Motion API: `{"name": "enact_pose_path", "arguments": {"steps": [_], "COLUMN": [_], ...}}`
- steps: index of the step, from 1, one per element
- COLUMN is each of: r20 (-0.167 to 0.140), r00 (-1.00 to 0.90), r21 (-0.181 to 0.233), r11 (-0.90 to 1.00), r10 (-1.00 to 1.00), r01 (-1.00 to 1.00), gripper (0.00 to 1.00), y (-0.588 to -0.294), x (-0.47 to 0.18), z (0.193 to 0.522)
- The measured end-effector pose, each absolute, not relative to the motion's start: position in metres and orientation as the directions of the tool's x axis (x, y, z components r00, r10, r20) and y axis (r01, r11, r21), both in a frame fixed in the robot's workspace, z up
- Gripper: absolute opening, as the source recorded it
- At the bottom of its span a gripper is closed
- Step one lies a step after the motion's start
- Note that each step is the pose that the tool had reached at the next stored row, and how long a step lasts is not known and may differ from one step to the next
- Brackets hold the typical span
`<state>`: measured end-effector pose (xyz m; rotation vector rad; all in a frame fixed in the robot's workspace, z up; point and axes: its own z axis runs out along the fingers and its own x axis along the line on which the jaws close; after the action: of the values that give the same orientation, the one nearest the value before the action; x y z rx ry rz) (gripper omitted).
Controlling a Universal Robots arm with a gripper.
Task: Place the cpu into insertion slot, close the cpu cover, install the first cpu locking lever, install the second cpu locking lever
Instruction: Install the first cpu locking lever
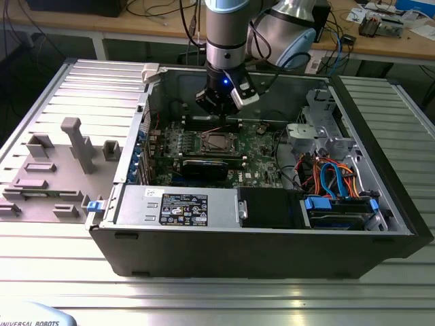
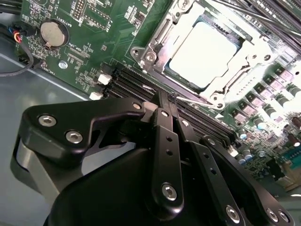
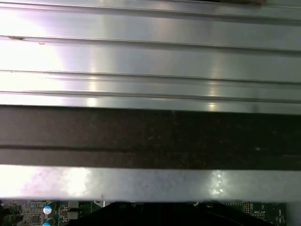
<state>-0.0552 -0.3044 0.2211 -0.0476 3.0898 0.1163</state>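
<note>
gripper being held just behind the socket

the gripper [image 2: 173, 101], fingers pressed together on nothing, is being held just far of the insertion slot [image 1: 216, 142], where the cpu [image 2: 204, 55] is lying (cpu cover [image 2: 244, 75] closed over it).

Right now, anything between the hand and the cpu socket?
Yes, the socket's thin metal locking lever. In the second wrist view the hand sits beside the socket, with the chip seated under its metal cover. Also between them: bare board and black memory slots, lying flat.
</note>
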Motion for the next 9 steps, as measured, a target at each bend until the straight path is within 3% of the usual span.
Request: {"name": "enact_pose_path", "arguments": {"steps": [9], "r20": [-0.049], "r00": [-0.998], "r21": [0.076], "r11": [0.997], "r10": [-0.029], "r01": [-0.032], "gripper": [0.11], "y": [-0.3045], "x": [-0.0502], "z": [0.2131]}}
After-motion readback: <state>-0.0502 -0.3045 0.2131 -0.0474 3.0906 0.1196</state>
